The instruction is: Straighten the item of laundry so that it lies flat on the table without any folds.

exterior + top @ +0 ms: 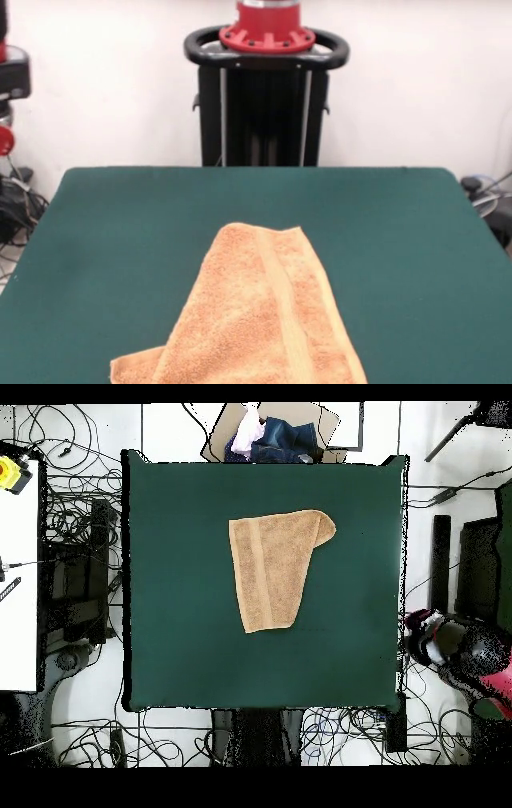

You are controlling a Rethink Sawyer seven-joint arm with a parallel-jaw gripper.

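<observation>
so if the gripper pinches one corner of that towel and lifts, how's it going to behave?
Likely floppy: the towel already lies folded over itself on the table, so a lifted corner should drape rather than hold shape. Its fuzzy terry pile on the felt-like top suggests it will drag and bunch, not slide cleanly. It probably won't roll or tip; it looks light.

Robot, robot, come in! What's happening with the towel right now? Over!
Hand off to the side of the table, can't tell if open. Towel folded over, not flat yet. Nothing on it or around it.
</observation>
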